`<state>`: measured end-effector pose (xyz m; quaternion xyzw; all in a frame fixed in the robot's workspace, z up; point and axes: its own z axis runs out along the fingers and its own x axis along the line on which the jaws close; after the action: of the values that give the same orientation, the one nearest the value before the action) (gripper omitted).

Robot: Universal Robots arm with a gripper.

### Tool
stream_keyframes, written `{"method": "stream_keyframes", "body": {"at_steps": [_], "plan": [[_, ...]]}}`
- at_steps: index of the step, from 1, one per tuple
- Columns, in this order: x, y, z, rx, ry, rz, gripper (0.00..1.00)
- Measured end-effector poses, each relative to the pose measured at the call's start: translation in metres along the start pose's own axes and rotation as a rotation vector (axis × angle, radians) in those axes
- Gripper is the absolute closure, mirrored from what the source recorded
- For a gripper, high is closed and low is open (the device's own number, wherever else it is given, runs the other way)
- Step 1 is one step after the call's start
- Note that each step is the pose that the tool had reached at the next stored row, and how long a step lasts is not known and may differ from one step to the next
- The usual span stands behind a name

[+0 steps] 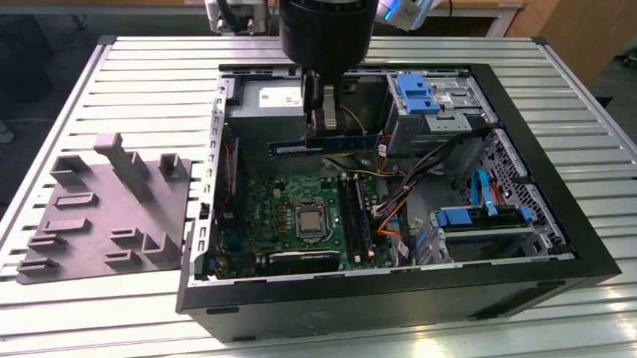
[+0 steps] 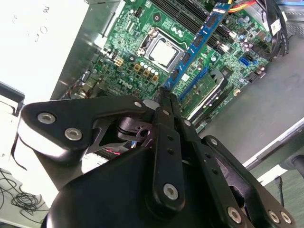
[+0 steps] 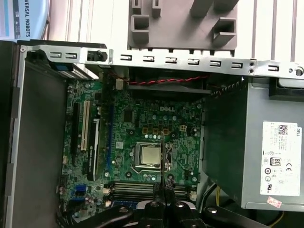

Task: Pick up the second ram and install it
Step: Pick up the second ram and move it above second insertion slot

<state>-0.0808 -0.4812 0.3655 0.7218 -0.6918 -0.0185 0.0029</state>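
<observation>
The second ram (image 1: 329, 144), a long thin blue-green stick with black chips, hangs level above the open computer case, over the motherboard (image 1: 289, 212). My gripper (image 1: 321, 125) comes straight down from above and is shut on the stick near its middle. In the second wrist view the ram (image 2: 197, 42) runs away from my gripper (image 2: 164, 96) over the memory slots (image 2: 190, 21). The first wrist view looks down past my gripper (image 3: 165, 184) onto the board's square silver chip (image 3: 148, 156) and the slots (image 3: 137, 188).
A grey plastic tray (image 1: 110, 209) with raised blocks lies at the exterior view's left of the case. Inside the case are the power supply (image 1: 274, 93), blue drive brackets (image 1: 418, 93) and loose cables (image 1: 398, 201). Another stick (image 2: 202, 92) stands in a slot.
</observation>
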Motion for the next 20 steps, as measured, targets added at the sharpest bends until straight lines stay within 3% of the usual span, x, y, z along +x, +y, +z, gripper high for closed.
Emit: {"method": "stream_keyframes", "body": {"at_steps": [20], "plan": [[-0.0026, -0.0012, 0.0148, 0.0012, -0.0003, 0.058, 0.89]]}}
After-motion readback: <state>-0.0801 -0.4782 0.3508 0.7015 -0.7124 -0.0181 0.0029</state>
